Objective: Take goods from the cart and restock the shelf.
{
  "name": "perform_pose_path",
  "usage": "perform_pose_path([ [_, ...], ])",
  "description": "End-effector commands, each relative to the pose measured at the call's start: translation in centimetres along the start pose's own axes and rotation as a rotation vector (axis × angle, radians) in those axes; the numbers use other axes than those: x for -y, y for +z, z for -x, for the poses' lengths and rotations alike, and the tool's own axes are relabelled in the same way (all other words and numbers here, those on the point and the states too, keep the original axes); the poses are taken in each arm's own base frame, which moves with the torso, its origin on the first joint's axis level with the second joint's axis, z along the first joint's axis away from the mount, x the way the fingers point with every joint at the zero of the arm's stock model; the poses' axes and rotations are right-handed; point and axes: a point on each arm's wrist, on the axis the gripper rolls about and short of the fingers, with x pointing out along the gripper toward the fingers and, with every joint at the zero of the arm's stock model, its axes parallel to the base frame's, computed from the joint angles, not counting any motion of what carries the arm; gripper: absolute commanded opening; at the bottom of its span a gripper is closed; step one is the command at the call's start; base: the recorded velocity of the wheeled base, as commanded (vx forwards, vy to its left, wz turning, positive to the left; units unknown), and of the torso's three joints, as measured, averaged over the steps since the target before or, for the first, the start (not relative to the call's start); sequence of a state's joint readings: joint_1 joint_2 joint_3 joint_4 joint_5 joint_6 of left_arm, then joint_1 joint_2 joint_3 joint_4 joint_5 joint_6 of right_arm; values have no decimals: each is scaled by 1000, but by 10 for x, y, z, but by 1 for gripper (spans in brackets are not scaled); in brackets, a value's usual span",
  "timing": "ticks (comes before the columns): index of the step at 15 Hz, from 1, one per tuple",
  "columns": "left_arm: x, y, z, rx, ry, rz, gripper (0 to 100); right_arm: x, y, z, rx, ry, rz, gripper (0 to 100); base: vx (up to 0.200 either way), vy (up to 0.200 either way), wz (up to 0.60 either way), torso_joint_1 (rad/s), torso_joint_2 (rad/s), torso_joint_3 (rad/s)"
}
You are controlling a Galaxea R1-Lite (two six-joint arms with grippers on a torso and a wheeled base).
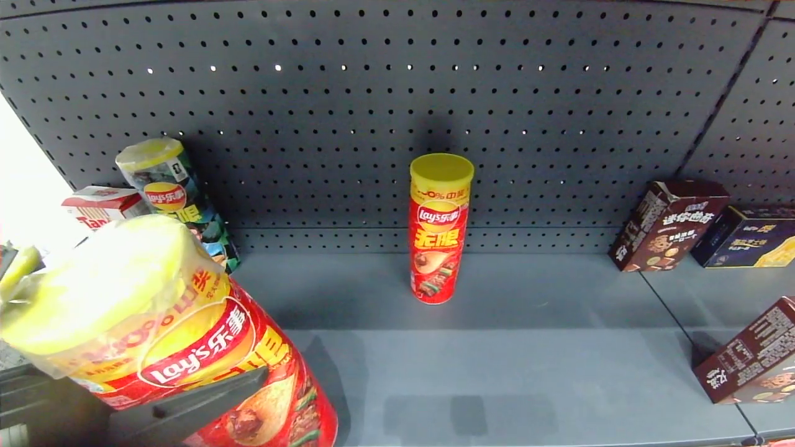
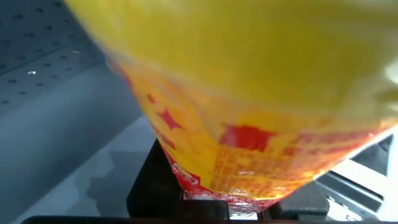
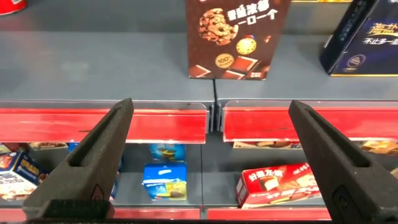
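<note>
Lower left in the head view, the left gripper (image 1: pixel 192 397) has its jaws clamped on a tilted red chip can (image 1: pixel 155 323) with a yellow lid, over the front of the grey shelf (image 1: pixel 528 360). The right gripper (image 3: pixel 211 109) holds its jaws wide before the red edge strip (image 3: pixel 155 124). Farther back, mid-frame, a second red can (image 1: pixel 438 230) stands upright by the pegboard (image 1: pixel 372 93).

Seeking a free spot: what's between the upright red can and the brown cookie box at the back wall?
Nothing: in the head view, the shelf between the upright red can and the brown cookie box is bare.
</note>
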State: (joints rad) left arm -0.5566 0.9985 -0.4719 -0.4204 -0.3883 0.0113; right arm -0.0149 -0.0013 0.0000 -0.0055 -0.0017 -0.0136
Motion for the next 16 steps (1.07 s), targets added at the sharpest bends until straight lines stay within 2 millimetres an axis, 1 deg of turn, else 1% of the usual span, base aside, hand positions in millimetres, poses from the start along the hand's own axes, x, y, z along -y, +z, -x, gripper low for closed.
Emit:
perform_pose_path([
  [1, -1, 0, 2, 3, 18, -9, 0, 0, 0, 0, -2, 3, 5, 100, 0, 0, 0, 0, 0, 0],
  [3, -2, -4, 2, -10, 53, -19, 0, 0, 1, -3, -38, 31, 8, 100, 0, 0, 0, 0, 0, 0],
  [4, -3, -3, 2, -8, 67, -19, 0, 0, 26, -2, 5, 84, -1, 100, 0, 0, 0, 0, 0, 0],
  [5, -4, -3, 2, -9, 75, -18, 0, -1, 80, -19, -38, 110, -58, 100, 0, 0, 0, 0, 0, 0],
  [6, -4, -4, 2, -12, 72, -18, 0, -1, 91, -26, -51, 104, -80, 100, 0, 0, 0, 0, 0, 0],
  [7, -5, -3, -1, -14, 68, -15, 0, -1, 113, -30, -9, 159, -39, 100, 0, 0, 0, 0, 0, 0],
  [8, -6, -3, -1, -16, 70, -15, 0, -2, 113, -33, -22, 178, -13, 100, 0, 0, 0, 0, 0, 0],
  [9, -6, -6, -1, -24, 71, -10, 0, -3, 124, -48, -40, 208, 79, 100, 0, 0, 0, 0, 0, 0],
  [11, -6, -7, -1, -26, 70, -9, 0, -3, 125, -48, -40, 209, 80, 100, 0, 0, 0, 0, 0, 0],
  [12, -6, -5, -1, -19, 71, -12, 0, -9, 147, -72, -53, 317, 110, 100, 0, 0, 0, 0, 0, 0],
  [13, -6, -5, -1, -20, 71, -10, 0, -10, 150, -75, -53, 334, 110, 100, 0, 0, 0, 0, 0, 0],
  [15, -6, -5, -1, -21, 71, -9, 0, -24, 168, -98, -70, 466, 115, 100, 0, 0, 0, 0, 0, 0],
  [16, -6, -6, -1, -23, 74, -9, 0, -31, 173, -108, -74, 501, 115, 100, 0, 0, 0, 0, 0, 0],
])
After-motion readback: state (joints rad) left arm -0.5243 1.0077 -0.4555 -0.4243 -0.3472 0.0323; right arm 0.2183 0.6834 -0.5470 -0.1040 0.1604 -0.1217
